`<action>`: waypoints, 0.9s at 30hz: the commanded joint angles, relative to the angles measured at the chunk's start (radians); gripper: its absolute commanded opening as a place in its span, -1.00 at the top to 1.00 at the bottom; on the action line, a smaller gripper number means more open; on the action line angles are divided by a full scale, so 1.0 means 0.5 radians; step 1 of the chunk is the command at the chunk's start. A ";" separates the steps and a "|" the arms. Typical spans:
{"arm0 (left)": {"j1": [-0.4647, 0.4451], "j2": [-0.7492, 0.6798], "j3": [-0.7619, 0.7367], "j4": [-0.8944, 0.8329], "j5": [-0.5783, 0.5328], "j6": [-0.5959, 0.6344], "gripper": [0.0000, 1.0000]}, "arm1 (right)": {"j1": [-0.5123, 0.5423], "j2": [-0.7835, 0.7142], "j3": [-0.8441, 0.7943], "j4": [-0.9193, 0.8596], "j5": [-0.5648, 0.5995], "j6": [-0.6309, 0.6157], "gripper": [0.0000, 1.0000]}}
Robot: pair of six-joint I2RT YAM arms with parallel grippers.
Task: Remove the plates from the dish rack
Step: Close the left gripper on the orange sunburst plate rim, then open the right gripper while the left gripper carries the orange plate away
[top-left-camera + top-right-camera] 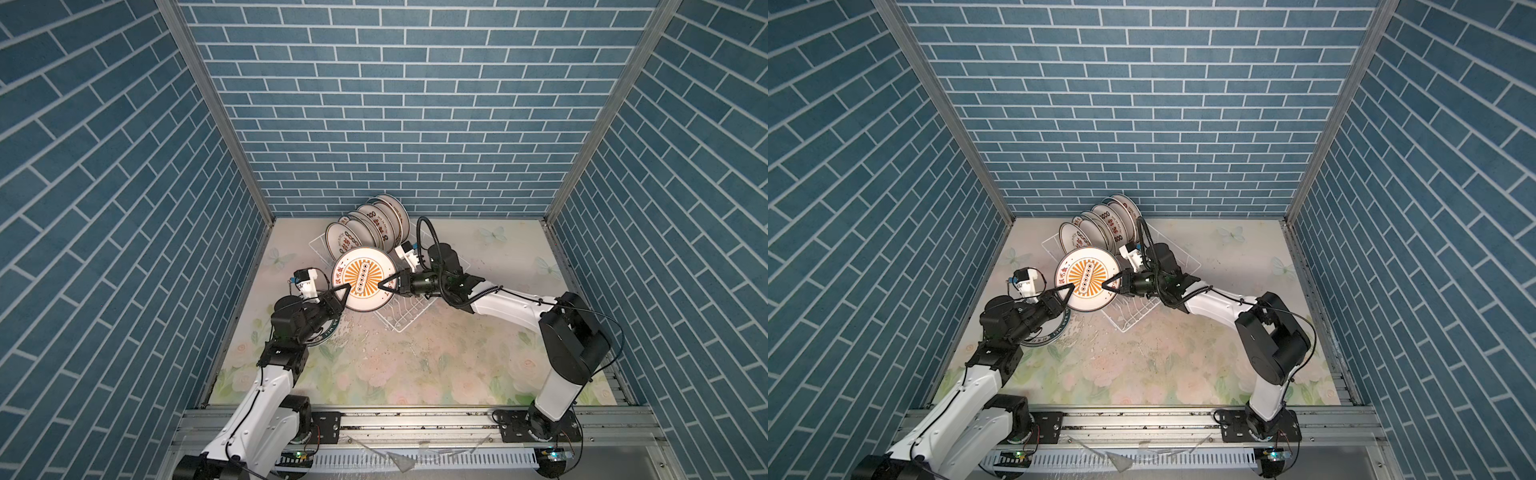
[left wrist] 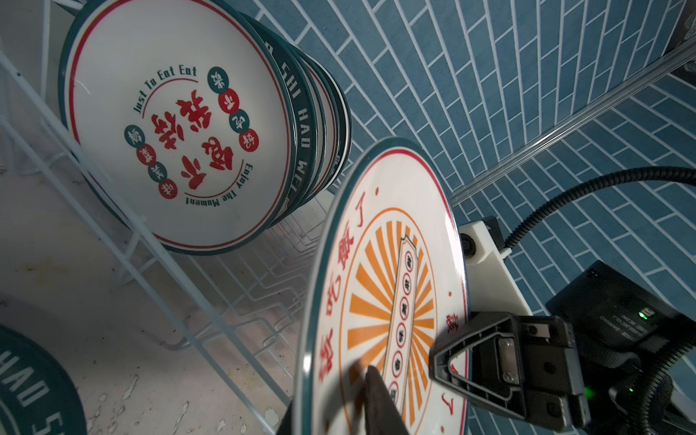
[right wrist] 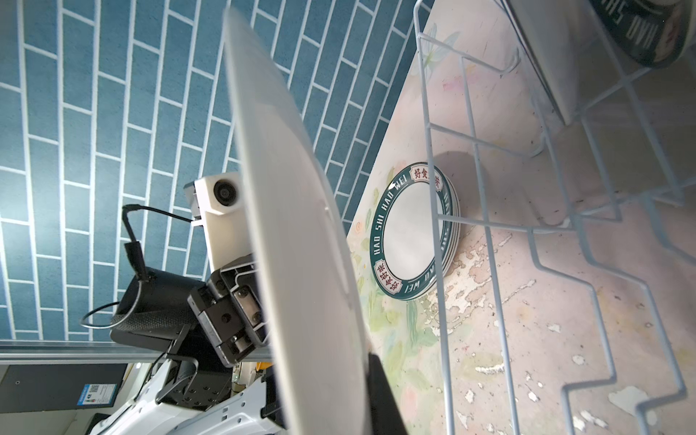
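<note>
In both top views, holds sunburst plate (image 1: 363, 278) up over dish rack (image 1: 399, 322) left side: right end effector (image 1: 384, 285) clamped on right rim, left end effector (image 1: 345, 293) closing on near-left rim. Shows racked plates (image 1: 370, 230) upright at far end. Left wrist: catches finger (image 2: 376, 399) pressed on printed face. Right wrist: catches plain back, stacked plates (image 3: 410, 226) flat on table (image 3: 527, 339), near-left of rack.

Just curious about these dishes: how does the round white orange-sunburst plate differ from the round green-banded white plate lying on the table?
The orange-sunburst plate hangs tilted in the air, its rim gripped by the right gripper; the green-banded plate lies flat atop a stack on the table, untouched. The orange-sunburst plate's middle carries rays and red characters; the green-banded plate's middle is plain white. Both are round and white.
</note>
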 commanded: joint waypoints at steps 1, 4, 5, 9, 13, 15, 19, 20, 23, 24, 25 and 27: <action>-0.020 -0.060 -0.007 0.054 0.167 0.093 0.60 | 0.058 0.066 0.155 0.078 -0.020 0.010 0.74; 0.009 -0.103 0.023 -0.063 0.182 0.114 0.75 | 0.063 0.087 0.188 0.056 -0.020 -0.017 0.59; 0.023 -0.119 0.033 -0.096 0.194 0.120 0.76 | 0.064 0.093 0.199 0.032 -0.019 -0.033 0.54; 0.078 -0.187 0.043 -0.179 0.228 0.126 0.80 | 0.067 0.097 0.225 -0.053 0.020 -0.081 0.47; 0.149 -0.237 0.064 -0.307 0.254 0.136 0.95 | 0.069 0.097 0.258 -0.123 0.037 -0.110 0.34; 0.198 -0.258 0.080 -0.391 0.259 0.128 0.96 | 0.063 0.091 0.286 -0.208 0.052 -0.155 0.25; 0.338 -0.294 0.085 -0.488 0.314 0.076 1.00 | 0.053 0.063 0.343 -0.446 0.163 -0.288 0.11; 0.388 -0.310 0.085 -0.512 0.328 0.060 1.00 | 0.050 0.057 0.354 -0.507 0.203 -0.318 0.08; 0.540 -0.340 0.066 -0.536 0.395 0.004 1.00 | 0.026 0.039 0.366 -0.646 0.299 -0.394 0.05; 0.597 -0.339 0.070 -0.573 0.408 -0.008 1.00 | 0.017 0.028 0.363 -0.677 0.327 -0.409 0.04; 0.664 -0.409 0.067 -0.611 0.418 -0.027 1.00 | 0.008 0.016 0.357 -0.712 0.355 -0.426 0.04; 0.793 -0.440 0.050 -0.656 0.448 -0.071 1.00 | -0.011 -0.013 0.349 -0.799 0.419 -0.479 0.03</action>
